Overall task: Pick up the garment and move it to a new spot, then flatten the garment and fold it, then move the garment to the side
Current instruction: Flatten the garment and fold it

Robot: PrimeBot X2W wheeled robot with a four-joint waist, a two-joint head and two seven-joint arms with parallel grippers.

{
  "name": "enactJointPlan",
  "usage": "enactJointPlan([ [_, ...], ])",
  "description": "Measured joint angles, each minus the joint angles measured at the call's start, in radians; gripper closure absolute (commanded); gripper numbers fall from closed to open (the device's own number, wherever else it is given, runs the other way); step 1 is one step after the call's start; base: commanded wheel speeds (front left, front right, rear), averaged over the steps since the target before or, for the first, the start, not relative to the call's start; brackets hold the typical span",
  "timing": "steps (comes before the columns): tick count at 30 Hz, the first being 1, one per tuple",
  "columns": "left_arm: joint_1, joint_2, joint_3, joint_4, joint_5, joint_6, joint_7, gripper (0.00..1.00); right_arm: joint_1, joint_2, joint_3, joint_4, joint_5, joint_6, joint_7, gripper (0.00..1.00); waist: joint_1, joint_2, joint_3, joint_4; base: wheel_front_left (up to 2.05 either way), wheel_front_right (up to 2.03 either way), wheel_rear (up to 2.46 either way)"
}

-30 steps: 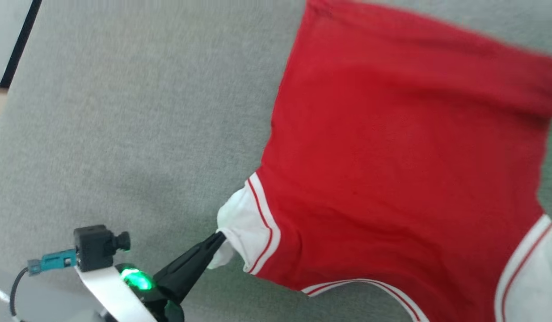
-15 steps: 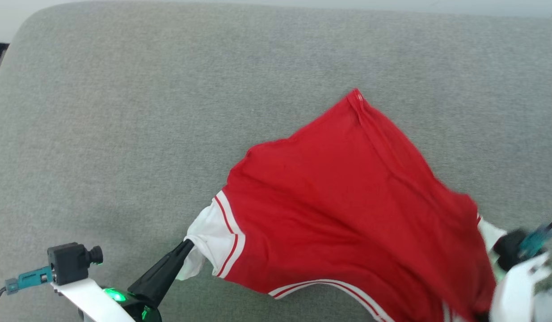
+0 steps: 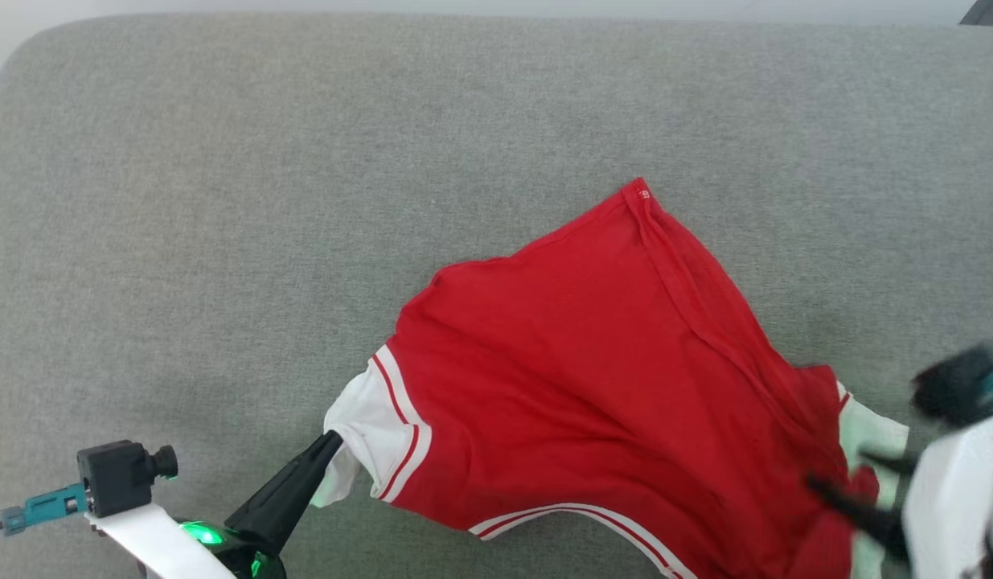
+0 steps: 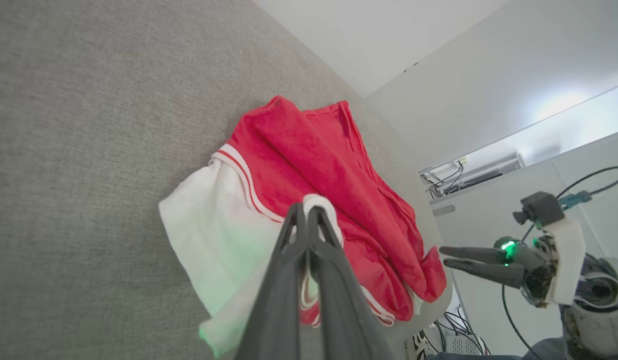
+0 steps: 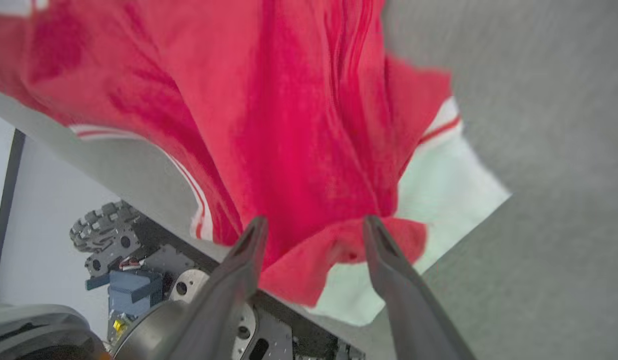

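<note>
One left end effector pinches garment; right end effector gapes

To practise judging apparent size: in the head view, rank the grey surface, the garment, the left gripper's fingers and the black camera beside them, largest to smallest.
1. grey surface
2. garment
3. left gripper's fingers and black camera: about alike, both near the lens, so not ranked.
</note>
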Motion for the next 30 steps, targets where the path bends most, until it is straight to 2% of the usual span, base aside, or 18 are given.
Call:
enactJointPlan([
  [3,-0.002,-0.009,0.005,-0.014,0.000,0.000,0.000,1.00,-0.102,-0.004,-0.062,-0.077,0.042,0.000,0.042,0.00,0.0000,0.0000,0.013,0.008,0.00,0.00,0.00],
  [7,-0.013,-0.018,0.013,-0.033,0.012,0.000,0.000,1.00,-0.313,0.012,-0.087,-0.071,0.005,0.000,0.071,0.00,0.0000,0.0000,0.046,0.020,0.00,0.00,0.00],
  [13,-0.075,-0.041,-0.014,-0.040,0.027,0.000,0.000,1.00,-0.615,0.039,0.080,0.151,-0.134,0.000,-0.004,0.00,0.0000,0.0000,0.106,0.056,0.00,0.00,0.00],
  [18,-0.123,-0.070,-0.044,-0.038,0.027,0.000,0.000,1.00,-0.770,0.035,0.227,0.370,-0.205,0.000,-0.068,0.00,0.0000,-0.0001,0.152,0.105,0.00,0.00,0.00],
  [24,-0.158,-0.106,-0.065,-0.021,0.024,0.000,0.000,1.00,-0.840,0.013,0.326,0.579,-0.227,0.000,-0.096,0.00,0.0000,0.0000,0.190,0.163,0.00,0.00,0.00],
  [29,-0.171,-0.130,-0.080,-0.004,0.024,0.000,0.000,1.00,-0.856,-0.020,0.382,0.645,-0.198,0.000,-0.098,0.02,0.0000,0.0000,0.192,0.189,0.00,0.00,0.00],
  [30,-0.172,-0.131,-0.082,0.001,0.025,0.000,0.000,1.00,-0.856,-0.020,0.384,0.656,-0.188,0.000,-0.107,0.50,0.0000,0.0000,0.187,0.190,0.00,0.00,0.00],
])
